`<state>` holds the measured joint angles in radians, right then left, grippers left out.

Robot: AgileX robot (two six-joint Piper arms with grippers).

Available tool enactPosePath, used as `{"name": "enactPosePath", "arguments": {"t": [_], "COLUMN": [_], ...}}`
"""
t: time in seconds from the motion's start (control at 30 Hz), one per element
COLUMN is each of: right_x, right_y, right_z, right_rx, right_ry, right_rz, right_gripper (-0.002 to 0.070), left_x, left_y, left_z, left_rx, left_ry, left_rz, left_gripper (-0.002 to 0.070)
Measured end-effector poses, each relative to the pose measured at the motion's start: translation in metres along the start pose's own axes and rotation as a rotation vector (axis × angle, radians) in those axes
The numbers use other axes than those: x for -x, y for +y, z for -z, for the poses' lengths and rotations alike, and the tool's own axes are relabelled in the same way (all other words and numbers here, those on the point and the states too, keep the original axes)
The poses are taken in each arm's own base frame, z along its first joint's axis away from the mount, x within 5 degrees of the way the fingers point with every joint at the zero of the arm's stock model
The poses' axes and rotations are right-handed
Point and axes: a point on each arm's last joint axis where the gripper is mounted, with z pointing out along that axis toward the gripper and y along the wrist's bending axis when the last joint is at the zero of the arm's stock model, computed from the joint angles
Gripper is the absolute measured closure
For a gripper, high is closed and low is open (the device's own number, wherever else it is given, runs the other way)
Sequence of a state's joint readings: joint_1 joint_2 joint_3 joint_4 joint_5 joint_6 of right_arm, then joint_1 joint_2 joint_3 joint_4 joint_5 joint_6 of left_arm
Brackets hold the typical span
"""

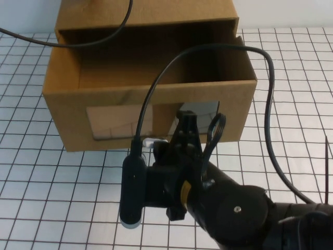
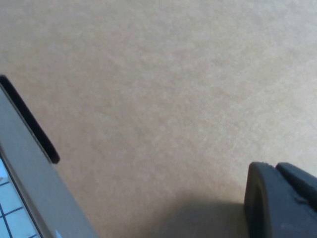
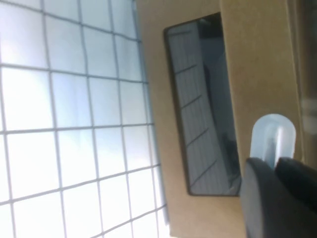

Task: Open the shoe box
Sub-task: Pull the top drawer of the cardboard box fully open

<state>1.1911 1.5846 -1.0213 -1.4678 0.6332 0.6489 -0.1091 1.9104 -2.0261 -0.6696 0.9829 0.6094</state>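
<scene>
In the high view the cardboard shoe box (image 1: 67,117) sits at the far middle of the grid-patterned table (image 1: 47,182). Its drawer (image 1: 145,13) is pulled out from the cardboard sleeve at the back, leaving the dark inside uncovered. A clear window (image 1: 125,122) is set in the wall that faces the robot. The right gripper (image 1: 187,115) points at that wall, near the window's middle, with its claw pressed together. A black cable (image 1: 269,130) loops from the arm over the box's right corner. In the left wrist view plain tan cardboard fills nearly everything, with a grey edge and a bit of the grid at one corner. Only a dark piece of the left gripper (image 2: 280,201) shows, close against the cardboard, and whether it is spread or pressed together cannot be told. In the right wrist view the box's pale translucent pull tab lies at the right gripper's dark fingers beside the glossy window, with grid to the other side.
</scene>
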Motion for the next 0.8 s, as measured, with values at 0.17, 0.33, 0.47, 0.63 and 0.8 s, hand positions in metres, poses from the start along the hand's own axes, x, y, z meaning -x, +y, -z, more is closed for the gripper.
{"name": "enactPosePath", "arguments": {"t": [0.17, 0.33, 0.47, 0.63, 0.8], "right_x": [-0.001, -0.002, -0.002, 0.003, 0.015], "right_y": [0.003, 0.003, 0.006, 0.015, 0.022], "right_z": [0.002, 0.003, 0.005, 0.016, 0.041], "right_rx": [0.017, 0.025, 0.036, 0.046, 0.027], "right_ry": [0.019, 0.025, 0.041, 0.088, 0.075], "right_rz": [-0.027, -0.045, -0.072, -0.099, -0.083], "right_gripper": [0.0668, 0.0664, 0.0615, 0.0467, 0.0447], "left_x": [0.0, 0.0, 0.0, 0.004, 0.019], "left_y": [0.0, 0.0, -0.001, -0.004, -0.013], "left_z": [0.0, 0.0, 0.001, 0.007, 0.025], "left_rx": [-0.001, -0.002, -0.004, -0.014, -0.012], "left_ry": [0.001, 0.003, 0.004, 0.015, -0.025], "left_rz": [0.002, 0.002, 0.0, -0.021, -0.057], "left_gripper": [0.0677, 0.0677, 0.0677, 0.0677, 0.0677]}}
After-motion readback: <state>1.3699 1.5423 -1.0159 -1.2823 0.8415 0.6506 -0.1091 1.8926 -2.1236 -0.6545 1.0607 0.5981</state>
